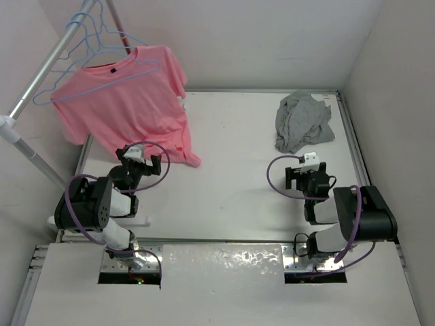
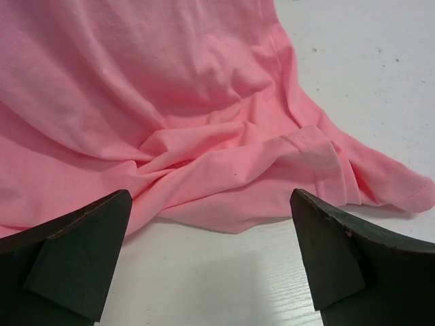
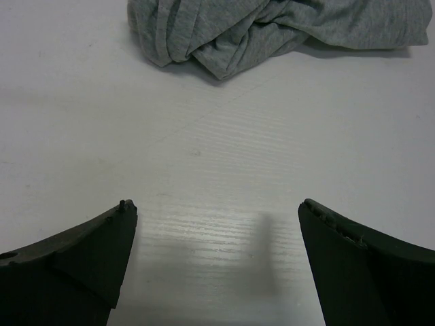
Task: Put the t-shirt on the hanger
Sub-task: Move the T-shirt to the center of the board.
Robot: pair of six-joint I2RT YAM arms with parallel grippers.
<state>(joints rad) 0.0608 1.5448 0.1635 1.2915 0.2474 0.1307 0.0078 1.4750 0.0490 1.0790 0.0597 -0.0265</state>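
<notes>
Crumpled at upper right, logo hidden in folds: t-shirt [image 1: 304, 122]. Upper left, tangled together, hard to separate: hanger [image 1: 97, 42] wires. Released: left gripper [image 1: 141, 161] by pink shirt [image 1: 129, 95], right gripper [image 1: 309, 178] short of t-shirt.

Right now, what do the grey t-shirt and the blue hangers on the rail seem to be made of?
t-shirt: soft knit cloth, probably cotton jersey, matte; it lies crumpled in loose folds.
hanger: thin wire, seemingly with a pale-blue coating, smooth; the outline is slender and bent. Whether it is metal or plastic is unclear.
</notes>
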